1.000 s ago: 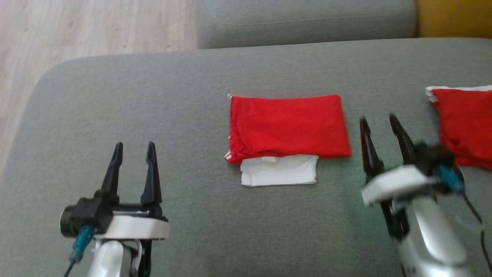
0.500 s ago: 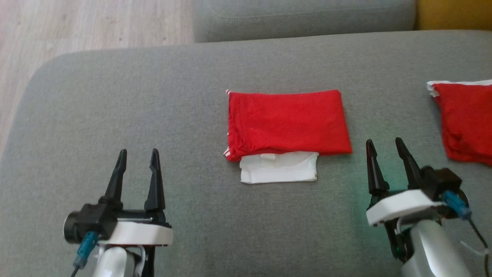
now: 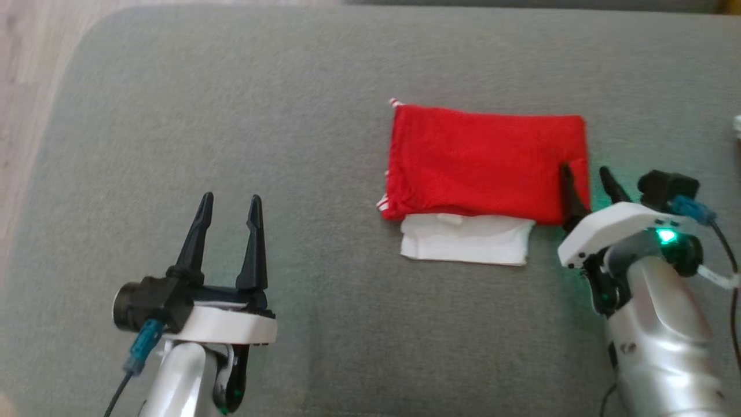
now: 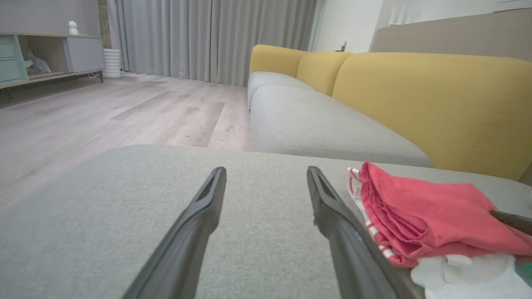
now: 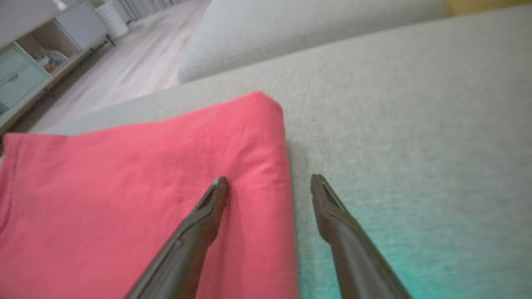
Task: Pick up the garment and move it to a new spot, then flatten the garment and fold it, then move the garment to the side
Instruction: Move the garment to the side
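The garment [image 3: 486,162] lies folded on the grey cushion [image 3: 289,116], a red rectangle with a white layer [image 3: 466,243] poking out at its near edge. My right gripper [image 3: 584,174] is open at the garment's right edge; in the right wrist view its left finger hangs over the red cloth [image 5: 124,187] and its right finger over bare cushion. My left gripper [image 3: 230,200] is open well to the left of the garment, over bare cushion. The left wrist view shows the garment [image 4: 419,211] past the right finger, with red-and-white striped trim at its end.
Wooden floor [image 3: 23,69] runs past the cushion's left edge. In the left wrist view a second grey seat [image 4: 316,128] and yellow backrests [image 4: 436,99] lie beyond the cushion, with curtains and a low cabinet [image 4: 45,54] across the room.
The head camera has tilted down and left, so most of the far seat and second red cloth left the picture. My right gripper has moved in to the garment's right edge.
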Tool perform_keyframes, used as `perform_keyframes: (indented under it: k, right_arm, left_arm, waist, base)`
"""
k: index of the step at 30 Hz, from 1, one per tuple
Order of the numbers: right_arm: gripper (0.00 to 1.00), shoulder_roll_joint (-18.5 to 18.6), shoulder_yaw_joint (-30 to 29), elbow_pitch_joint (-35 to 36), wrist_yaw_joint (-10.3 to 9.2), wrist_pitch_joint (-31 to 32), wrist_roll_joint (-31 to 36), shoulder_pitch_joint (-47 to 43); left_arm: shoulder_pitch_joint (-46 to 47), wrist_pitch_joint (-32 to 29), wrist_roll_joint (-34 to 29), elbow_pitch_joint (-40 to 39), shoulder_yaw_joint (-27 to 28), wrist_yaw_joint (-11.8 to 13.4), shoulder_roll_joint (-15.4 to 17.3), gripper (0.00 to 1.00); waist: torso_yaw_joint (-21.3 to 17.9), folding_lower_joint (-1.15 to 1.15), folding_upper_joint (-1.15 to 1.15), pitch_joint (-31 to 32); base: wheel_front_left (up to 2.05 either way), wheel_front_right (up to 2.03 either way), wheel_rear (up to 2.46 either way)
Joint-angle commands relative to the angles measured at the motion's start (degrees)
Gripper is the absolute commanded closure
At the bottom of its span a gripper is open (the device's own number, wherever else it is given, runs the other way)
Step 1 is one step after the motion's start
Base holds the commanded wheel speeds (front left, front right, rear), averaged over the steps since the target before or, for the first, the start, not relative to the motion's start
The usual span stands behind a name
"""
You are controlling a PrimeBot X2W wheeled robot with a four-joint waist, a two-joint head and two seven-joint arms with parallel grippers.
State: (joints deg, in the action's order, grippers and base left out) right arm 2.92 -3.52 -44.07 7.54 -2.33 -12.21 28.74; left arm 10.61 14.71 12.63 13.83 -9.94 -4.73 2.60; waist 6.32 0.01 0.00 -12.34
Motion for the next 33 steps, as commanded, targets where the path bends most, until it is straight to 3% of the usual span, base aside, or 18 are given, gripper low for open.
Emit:
perform_keyframes:
  k: [1, 6, 7, 8, 9, 15, 23, 28, 33]
  right_arm:
    - [0.0, -0.04, 1.82, -0.92, -0.05, 1.21, -0.55, 2.8]
    - [0.0, -0.04, 3.14, -8.35, -0.05, 5.53, 0.0, 5.15]
    - [0.05, -0.04, 3.54, -9.41, -0.05, 6.12, 0.08, 5.36]
    - [0.65, -0.04, 3.79, -10.3, -0.05, 6.47, -0.05, 5.54]
    - [1.0, -0.04, 4.23, -10.91, -0.05, 6.38, 0.14, 5.68]
    - [1.0, -0.03, 7.14, -11.05, -0.05, 2.12, 2.45, 6.25]
    - [1.0, 1.41, 12.55, -6.88, -0.05, -3.49, 7.76, 6.09]
    - [1.0, 5.35, 17.11, -1.77, -0.05, -2.32, 9.8, 6.17]
    - [1.0, 12.63, 20.71, 4.05, -0.05, 1.59, 9.63, 7.48]
  left_arm:
    - [2.52, 0.29, 0.26, -1.54, 1.13, -0.14, 0.28, 0.0]
    - [3.47, 0.29, 0.6, -1.3, 0.61, -0.07, 0.28, 0.0]
    - [3.57, 0.29, 0.68, -1.26, 0.48, -0.02, 0.28, 0.0]
    - [3.62, 0.29, 0.74, -1.23, 0.35, 0.05, 0.28, 0.0]
    - [3.6, 0.29, 0.78, -1.18, 0.25, 0.14, 0.28, 0.0]
    - [2.82, 0.29, 0.41, -1.2, 0.32, 0.31, 0.28, 0.0]
    - [1.88, 0.29, -0.45, -1.53, 0.74, 0.13, 0.28, 0.0]
    - [1.81, 0.29, -0.71, -1.74, 0.34, 0.07, 0.28, 0.0]
    - [2.52, 0.29, -1.53, -2.0, 0.23, -0.19, 0.28, 0.0]
  waist:
    - [1.68, -0.01, 0.0, -1.48]
    - [3.01, -0.01, 0.0, -1.67]
    - [3.17, -0.01, 0.0, -1.52]
    - [3.29, -0.01, 0.0, -1.3]
    - [3.32, -0.01, 0.0, -1.01]
    - [2.02, -0.01, 0.0, 0.74]
    - [-3.36, -0.01, 0.0, 3.52]
    - [-7.42, -0.01, 0.0, 4.1]
    - [-10.79, -0.01, 0.0, 2.09]
  base:
    - [0.0, 0.0, 0.0]
    - [0.0, 0.0, 0.0]
    - [0.0, 0.0, 0.0]
    - [0.0, 0.0, 0.0]
    - [0.0, 0.0, 0.0]
    - [0.0, 0.0, 0.0]
    - [0.0, 0.0, 0.0]
    - [0.0, 0.0, 0.0]
    - [0.0, 0.0, 0.0]
